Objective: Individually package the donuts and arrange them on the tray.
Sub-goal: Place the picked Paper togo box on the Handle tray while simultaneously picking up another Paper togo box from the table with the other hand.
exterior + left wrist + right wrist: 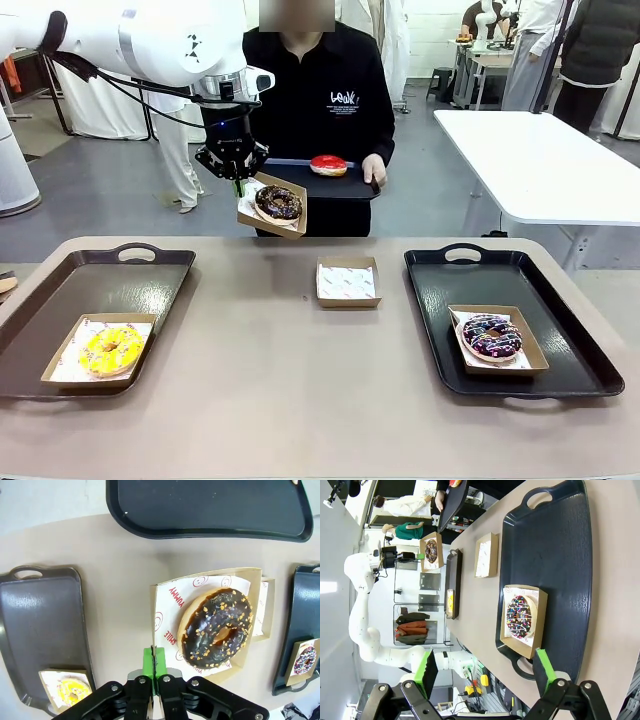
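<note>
My left gripper (238,186) hangs in the air above the table's far edge, shut on the rim of a paper-lined box (166,611) that carries the dark chocolate donut (278,203) (217,627). Just behind it a person holds a black tray (345,185) bearing the glossy red donut (328,165). The yellow-glazed donut (110,348) lies boxed on the left tray (120,275). On the right tray (560,300) sits the boxed purple sprinkled donut (491,337) (521,616). My right gripper (485,672) stands open clear of that tray, holding nothing.
An empty paper-lined box (348,281) (486,556) rests at the table's middle, toward the far side. A white table (540,160) stands at the back right, with other people beyond it. Bare tabletop (300,390) lies between the two trays.
</note>
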Controlling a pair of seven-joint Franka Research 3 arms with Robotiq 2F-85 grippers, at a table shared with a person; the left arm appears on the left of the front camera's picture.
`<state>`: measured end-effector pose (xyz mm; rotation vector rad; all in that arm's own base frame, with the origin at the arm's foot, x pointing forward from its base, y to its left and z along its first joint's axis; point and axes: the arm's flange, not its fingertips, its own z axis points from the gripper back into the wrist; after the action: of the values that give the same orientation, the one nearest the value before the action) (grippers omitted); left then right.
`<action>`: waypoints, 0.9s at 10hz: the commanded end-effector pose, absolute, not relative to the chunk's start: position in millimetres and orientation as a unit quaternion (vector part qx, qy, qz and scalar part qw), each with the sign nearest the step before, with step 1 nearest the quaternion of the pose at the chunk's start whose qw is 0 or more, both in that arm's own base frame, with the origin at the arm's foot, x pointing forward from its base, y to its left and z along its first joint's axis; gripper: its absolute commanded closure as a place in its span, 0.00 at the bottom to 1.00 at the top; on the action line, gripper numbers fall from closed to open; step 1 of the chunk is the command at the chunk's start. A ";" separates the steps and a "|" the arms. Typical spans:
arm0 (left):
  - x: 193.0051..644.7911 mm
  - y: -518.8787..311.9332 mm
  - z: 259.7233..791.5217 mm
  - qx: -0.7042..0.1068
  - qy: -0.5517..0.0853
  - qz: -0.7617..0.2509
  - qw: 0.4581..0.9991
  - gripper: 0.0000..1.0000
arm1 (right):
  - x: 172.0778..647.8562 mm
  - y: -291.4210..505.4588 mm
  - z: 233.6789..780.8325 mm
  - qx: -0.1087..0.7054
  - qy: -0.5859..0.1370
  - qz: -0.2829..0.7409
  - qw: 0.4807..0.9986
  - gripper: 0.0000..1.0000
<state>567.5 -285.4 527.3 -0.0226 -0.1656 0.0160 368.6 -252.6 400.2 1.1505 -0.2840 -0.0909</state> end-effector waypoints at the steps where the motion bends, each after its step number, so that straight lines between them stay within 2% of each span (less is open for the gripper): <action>1: 563.2 -283.9 527.6 -0.011 -0.086 0.003 0.996 1.00 | 368.6 -253.1 400.7 0.543 -0.133 -0.045 0.828 0.00; 7: 563.2 -283.9 527.6 -0.011 -0.086 0.003 0.996 1.00 | 368.6 -252.6 400.2 0.542 -0.134 -0.043 0.829 0.00; 9: 567.6 -268.3 535.7 -0.020 -0.082 -0.004 0.996 0.99 | 387.0 -221.7 427.8 0.492 -0.121 -0.040 0.861 0.00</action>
<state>568.7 -282.2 528.6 -0.0238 -0.1667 0.0135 379.1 -241.4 411.0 1.1066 -0.2849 -0.0760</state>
